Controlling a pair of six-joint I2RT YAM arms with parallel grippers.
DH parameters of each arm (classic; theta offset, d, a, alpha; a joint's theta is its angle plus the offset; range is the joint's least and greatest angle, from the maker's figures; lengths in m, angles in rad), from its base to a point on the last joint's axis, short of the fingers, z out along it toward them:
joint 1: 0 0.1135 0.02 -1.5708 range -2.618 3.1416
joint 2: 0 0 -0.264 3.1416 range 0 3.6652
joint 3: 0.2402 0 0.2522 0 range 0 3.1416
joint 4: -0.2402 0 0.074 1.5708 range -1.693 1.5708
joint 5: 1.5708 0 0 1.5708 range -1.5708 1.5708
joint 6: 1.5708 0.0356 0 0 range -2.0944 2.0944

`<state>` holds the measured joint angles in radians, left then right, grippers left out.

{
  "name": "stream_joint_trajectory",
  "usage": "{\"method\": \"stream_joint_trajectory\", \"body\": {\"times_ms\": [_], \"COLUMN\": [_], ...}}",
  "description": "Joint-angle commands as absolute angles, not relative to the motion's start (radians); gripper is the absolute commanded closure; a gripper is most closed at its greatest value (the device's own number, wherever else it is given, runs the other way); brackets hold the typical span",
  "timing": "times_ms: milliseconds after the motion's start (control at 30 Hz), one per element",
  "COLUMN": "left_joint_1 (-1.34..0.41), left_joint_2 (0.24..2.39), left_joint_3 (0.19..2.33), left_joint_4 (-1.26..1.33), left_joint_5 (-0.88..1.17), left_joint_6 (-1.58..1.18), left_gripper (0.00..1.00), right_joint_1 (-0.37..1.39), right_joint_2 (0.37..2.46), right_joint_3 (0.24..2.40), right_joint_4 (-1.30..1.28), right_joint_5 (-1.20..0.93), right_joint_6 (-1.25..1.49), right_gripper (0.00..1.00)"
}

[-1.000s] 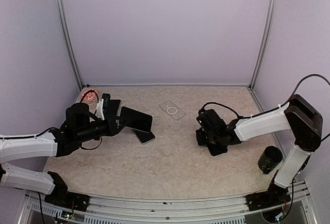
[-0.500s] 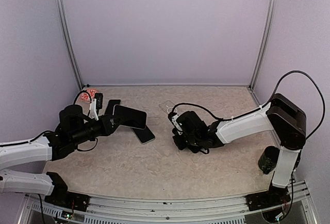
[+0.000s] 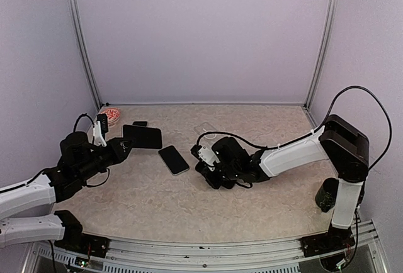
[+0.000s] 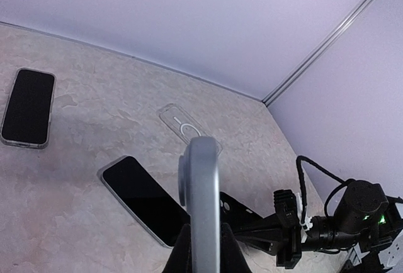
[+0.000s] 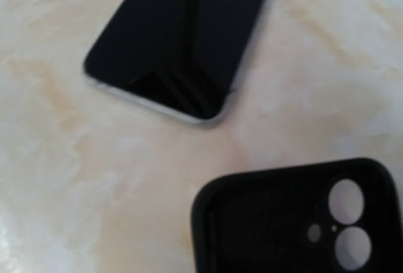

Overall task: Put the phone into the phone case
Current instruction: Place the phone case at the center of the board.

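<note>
Left pincer point(image 3: 124, 146) is gripping the held phone point(image 3: 142, 137) by one end, jaws nearly closed on it. The left wrist view is showing it edge-on, grey rim toward the camera, with fingers point(image 4: 178, 255) flanking it at the bottom of the frame. The held phone is hanging in the air above the worktop point(image 3: 189, 213), left of the flat phone point(image 3: 173, 159) and a little behind it, not touching it.

Flat phone is lying screen up, mid worktop.

Right pincer point(image 3: 211, 169) is sitting low, just right of the flat phone, jaws fully closed. It looks to be pinching the case point(image 5: 296, 222), though its fingers are not showing in its own wrist view. The case is black, with its inside and camera cutouts facing up. It is lying close to the flat phone's near-right corner with a strip of bare worktop between them. In the left wrist view the case point(image 4: 242, 213) is sticking out from the right pincer toward the flat phone.

So the held phone and the case are sitting on opposite sides of the flat phone, well apart.

A clear case point(image 4: 189, 125) is lying behind the flat phone, to its right. A third phone point(image 4: 28, 106) is lying behind it, to its left.
</note>
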<state>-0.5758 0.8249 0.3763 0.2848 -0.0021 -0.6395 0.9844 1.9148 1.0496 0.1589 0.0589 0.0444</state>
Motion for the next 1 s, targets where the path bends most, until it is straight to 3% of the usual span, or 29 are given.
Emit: {"method": "stream_joint_trajectory", "body": {"times_ms": [0, 233, 367, 567, 600, 767, 967], "left_joint_1": [-0.563, -0.56, -0.558, -0.557, -0.557, -0.555, -0.555], "left_joint_2": [0.808, 0.809, 0.811, 0.82, 0.824, 0.847, 0.87], "left_joint_3": [0.374, 0.373, 0.373, 0.373, 0.374, 0.376, 0.371], "left_joint_4": [0.332, 0.339, 0.344, 0.368, 0.374, 0.406, 0.473], "left_joint_5": [-0.017, -0.014, -0.009, 0.025, 0.034, 0.082, 0.161], "left_joint_6": [-0.659, -0.663, -0.663, -0.661, -0.66, -0.66, -0.652], "left_gripper": [1.0, 1.0, 1.0, 1.0, 1.0, 1.0, 1.0], "right_joint_1": [1.002, 1.006, 1.006, 1.005, 1.005, 0.995, 0.909], "right_joint_2": [1.949, 1.953, 1.938, 1.858, 1.84, 1.752, 1.662], "right_joint_3": [1.078, 1.084, 1.085, 1.052, 1.042, 0.98, 0.897], "right_joint_4": [0.17, 0.151, 0.135, 0.15, 0.16, 0.214, 0.293], "right_joint_5": [-0.025, -0.026, -0.02, -0.026, -0.023, -0.044, -0.195], "right_joint_6": [0.011, 0.014, 0.02, 0.06, 0.071, 0.102, 0.233], "right_gripper": [0.95, 0.92, 0.83, 0.51, 0.4, 0.03, 0.0]}}
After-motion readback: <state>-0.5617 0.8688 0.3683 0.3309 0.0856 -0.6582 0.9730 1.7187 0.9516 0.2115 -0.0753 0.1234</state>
